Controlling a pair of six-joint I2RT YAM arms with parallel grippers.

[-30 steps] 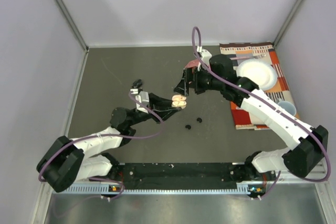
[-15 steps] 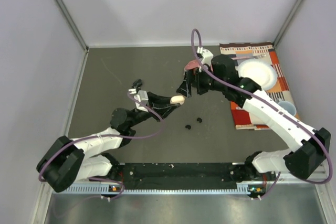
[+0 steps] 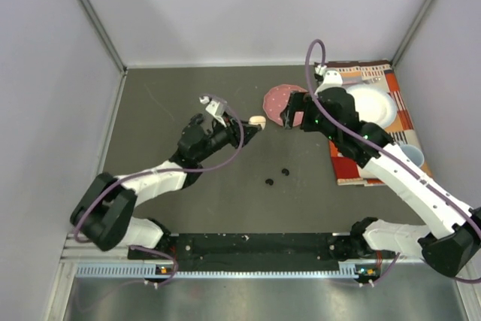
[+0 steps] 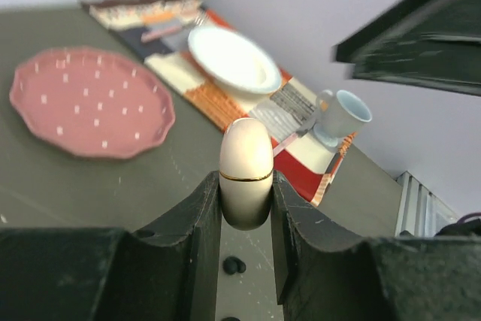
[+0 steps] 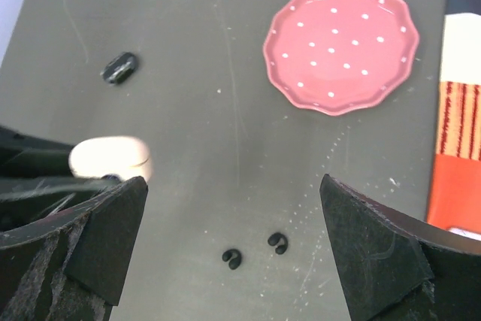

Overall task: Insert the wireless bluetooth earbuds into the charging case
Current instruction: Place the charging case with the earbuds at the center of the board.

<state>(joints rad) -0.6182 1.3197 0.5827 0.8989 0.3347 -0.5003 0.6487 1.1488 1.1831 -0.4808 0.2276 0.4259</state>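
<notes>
Left claw (image 4: 246,189) pinched the smooth, probably slippery cream charging case (image 4: 246,157) by its sides, right claw (image 5: 233,212) gaped wide and empty, and two tiny black earbuds (image 5: 232,258) on the desk (image 3: 150,110) looked light and easily flicked.

Lab bench (image 3: 150,103), plain white enclosure walls (image 3: 248,5)

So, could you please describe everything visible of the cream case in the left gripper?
The charging case is a glossy cream egg-shaped shell, seemingly plastic, with a thin gold seam around it, closed. Its lower half is clamped between the black fingers of the left gripper, the rounded top sticking out, apparently clear of the table.
</notes>
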